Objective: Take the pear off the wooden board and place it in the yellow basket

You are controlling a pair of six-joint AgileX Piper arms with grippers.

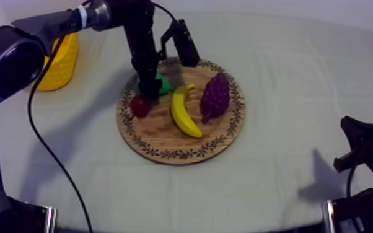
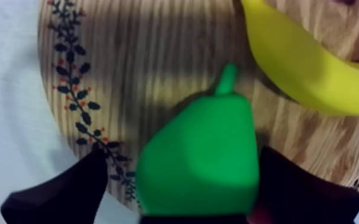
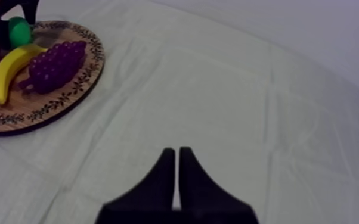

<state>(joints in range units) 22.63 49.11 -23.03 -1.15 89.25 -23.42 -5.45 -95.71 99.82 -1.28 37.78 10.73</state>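
Pear (image 2: 200, 161) sits near the wooden board's (image 2: 158, 59) edge, stem pointing away from the left gripper (image 2: 182, 158). Its fingers are spread either side, not pinching yet imo. Right gripper (image 3: 178, 179) is pressed together, well apart.

The top camera hangs above the near edge of the desk (image 1: 288, 80) and looks down at a slant toward the far side, taking in the wooden board (image 1: 164, 139) and, far left, the yellow basket (image 1: 62, 62). The left wrist camera sits very close over the board's far-left rim, facing down past the left end effector (image 2: 179, 187). The right wrist camera rides low at the near right, behind the right end effector (image 3: 177, 161), facing left across the cloth. All three views share the board.
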